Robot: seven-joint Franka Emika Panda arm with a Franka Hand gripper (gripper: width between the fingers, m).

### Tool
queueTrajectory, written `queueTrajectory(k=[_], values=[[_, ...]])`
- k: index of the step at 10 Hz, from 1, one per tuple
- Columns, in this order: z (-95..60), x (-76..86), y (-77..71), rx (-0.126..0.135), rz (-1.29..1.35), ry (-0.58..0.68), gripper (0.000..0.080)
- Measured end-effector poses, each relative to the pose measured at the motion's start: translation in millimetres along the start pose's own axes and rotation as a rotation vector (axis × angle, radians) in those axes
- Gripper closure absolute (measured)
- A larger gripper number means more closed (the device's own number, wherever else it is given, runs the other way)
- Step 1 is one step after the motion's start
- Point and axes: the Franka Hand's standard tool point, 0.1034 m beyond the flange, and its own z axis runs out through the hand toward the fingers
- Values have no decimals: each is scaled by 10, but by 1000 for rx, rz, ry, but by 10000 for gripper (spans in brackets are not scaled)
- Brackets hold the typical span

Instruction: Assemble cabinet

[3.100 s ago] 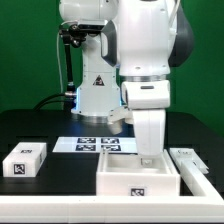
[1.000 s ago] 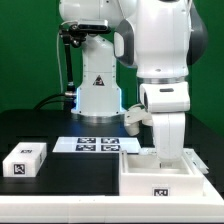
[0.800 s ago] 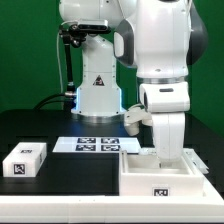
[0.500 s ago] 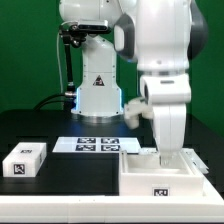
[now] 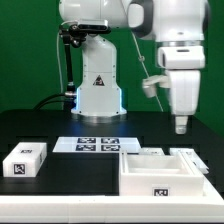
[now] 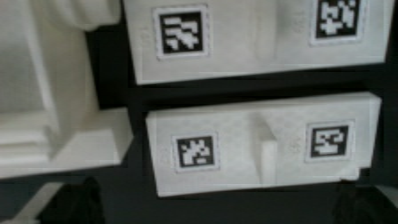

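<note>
The cabinet is a large white open box with a tag on its front, standing on the black table at the exterior view's right. My gripper hangs well above its right rear corner, touching nothing. In the wrist view the fingers are dark shapes set far apart with nothing between them, so the gripper is open and empty. Below it lie two white tagged parts, and a piece of the cabinet's wall shows beside them. A small white tagged block lies at the exterior view's left.
The marker board lies flat behind the cabinet, in front of the arm's base. A flat white part lies right of the cabinet, near the table's right edge.
The cabinet first slid toward the exterior view's right with my gripper down inside it. My gripper has since left the box and risen high above its right rear corner.
</note>
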Motion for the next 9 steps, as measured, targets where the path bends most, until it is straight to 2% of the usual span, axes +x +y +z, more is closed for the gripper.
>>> queueTrajectory(k=[1, 6, 7, 9], values=[[-17, 118, -23, -8, -19, 12, 150], [10, 99, -28, -5, -15, 13, 150], [93, 99, -68, -15, -14, 29, 150], [341, 66, -235, 2, -8, 47, 150]])
